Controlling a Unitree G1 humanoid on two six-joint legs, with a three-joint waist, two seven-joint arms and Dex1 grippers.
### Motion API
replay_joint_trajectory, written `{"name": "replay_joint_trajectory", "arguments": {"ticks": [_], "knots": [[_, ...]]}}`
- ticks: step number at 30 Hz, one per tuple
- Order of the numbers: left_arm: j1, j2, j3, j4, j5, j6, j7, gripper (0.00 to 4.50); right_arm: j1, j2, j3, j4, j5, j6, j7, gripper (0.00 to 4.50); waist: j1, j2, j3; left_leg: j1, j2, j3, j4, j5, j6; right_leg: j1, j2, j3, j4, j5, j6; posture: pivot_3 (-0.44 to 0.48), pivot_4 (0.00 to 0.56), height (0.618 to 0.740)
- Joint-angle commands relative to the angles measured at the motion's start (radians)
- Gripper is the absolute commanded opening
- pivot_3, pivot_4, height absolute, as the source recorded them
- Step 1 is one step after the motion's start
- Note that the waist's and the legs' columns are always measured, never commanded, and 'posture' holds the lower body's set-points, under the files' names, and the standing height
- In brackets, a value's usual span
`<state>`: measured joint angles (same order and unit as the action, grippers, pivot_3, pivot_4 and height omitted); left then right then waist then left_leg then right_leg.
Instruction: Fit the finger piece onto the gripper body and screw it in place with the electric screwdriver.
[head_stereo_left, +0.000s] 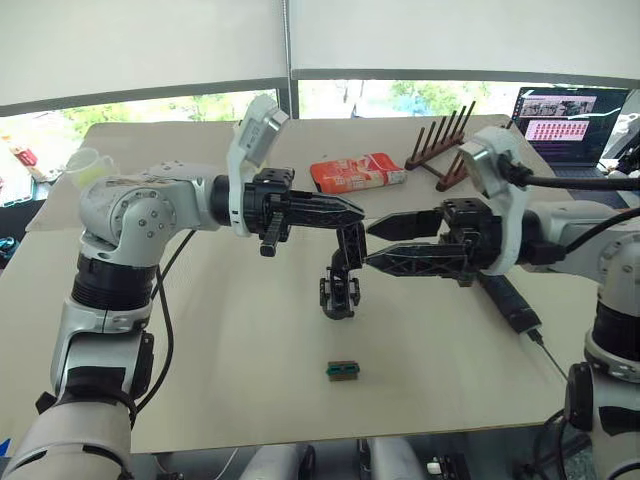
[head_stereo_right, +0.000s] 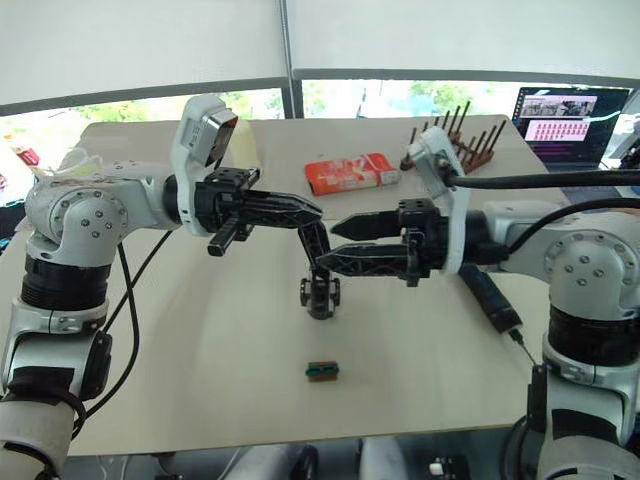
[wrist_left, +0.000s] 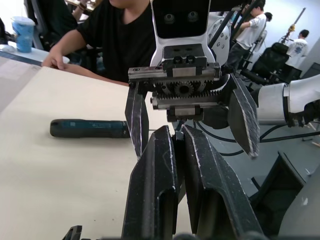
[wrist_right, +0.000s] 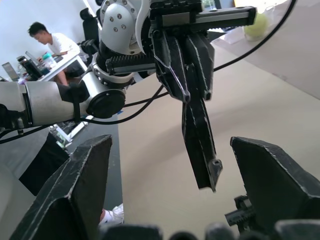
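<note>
Both end effectors mid-bench: left end effector (head_stereo_left: 335, 208) clamps small black plastic finger piece (wrist_right: 200, 140), right end effector (head_stereo_left: 385, 243) released. I'd lower slowly, aligned, onto black linkage gripper body (head_stereo_left: 338, 295).

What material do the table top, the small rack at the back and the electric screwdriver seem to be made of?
Table top: probably light wood board or laminate, matte, pale beige, with no glare. Rack: looks like wood, reddish-brown pegs on a base. Electric screwdriver: dark matte body, likely plastic or rubber coated; which one is unclear.
</note>
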<state>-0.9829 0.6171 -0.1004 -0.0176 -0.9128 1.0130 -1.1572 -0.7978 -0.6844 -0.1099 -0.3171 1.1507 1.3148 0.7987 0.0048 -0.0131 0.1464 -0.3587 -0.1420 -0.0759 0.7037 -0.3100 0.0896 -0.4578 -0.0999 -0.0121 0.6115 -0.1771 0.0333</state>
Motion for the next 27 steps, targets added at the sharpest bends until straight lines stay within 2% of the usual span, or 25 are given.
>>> {"name": "replay_joint_trajectory", "arguments": {"ticks": [1, 3, 17, 19, 27], "knots": [[-0.027, -0.006, 0.002, -0.004, 0.022, -0.016, -0.032, 0.00, -0.028, 0.000, 0.028, 0.002, -0.029, -0.033, 0.001, 2.74, 0.000, 0.000, 0.000, 0.000, 0.000, 0.000, 0.000, 0.000, 0.000, 0.000, 0.000, 0.000, 0.000, 0.000, 0.000, 0.000, 0.150, 0.740], [-0.021, -0.010, -0.001, -0.008, 0.033, -0.020, -0.039, 0.00, -0.038, -0.007, 0.052, 0.004, -0.047, -0.045, 0.025, 2.07, 0.001, 0.000, 0.000, -0.002, 0.000, -0.001, 0.001, 0.000, 0.000, -0.001, 0.000, -0.001, 0.000, 0.000, 0.000, 0.000, 0.150, 0.740], [-0.014, -0.034, 0.022, -0.019, 0.049, -0.012, -0.026, 0.00, -0.086, 0.000, 0.099, 0.042, -0.119, -0.079, 0.100, 2.07, 0.000, 0.000, 0.000, -0.003, 0.000, -0.001, 0.002, 0.000, 0.000, -0.001, 0.000, -0.001, 0.000, 0.000, 0.000, 0.000, 0.150, 0.740], [-0.012, -0.033, 0.023, -0.020, 0.050, -0.012, -0.026, 0.00, -0.091, 0.007, 0.093, 0.046, -0.117, -0.076, 0.096, 1.54, 0.000, 0.000, 0.000, -0.003, 0.000, -0.001, 0.002, 0.000, 0.000, -0.001, 0.000, -0.001, 0.000, 0.000, 0.000, 0.000, 0.150, 0.740], [-0.011, -0.034, 0.025, -0.018, 0.053, -0.013, -0.022, 0.00, -0.108, 0.020, 0.083, 0.063, -0.120, -0.068, 0.084, 1.54, -0.001, 0.000, 0.000, -0.003, 0.000, -0.001, 0.002, 0.000, 0.000, -0.001, 0.000, -0.002, 0.000, 0.000, 0.000, 0.000, 0.150, 0.740]]}}
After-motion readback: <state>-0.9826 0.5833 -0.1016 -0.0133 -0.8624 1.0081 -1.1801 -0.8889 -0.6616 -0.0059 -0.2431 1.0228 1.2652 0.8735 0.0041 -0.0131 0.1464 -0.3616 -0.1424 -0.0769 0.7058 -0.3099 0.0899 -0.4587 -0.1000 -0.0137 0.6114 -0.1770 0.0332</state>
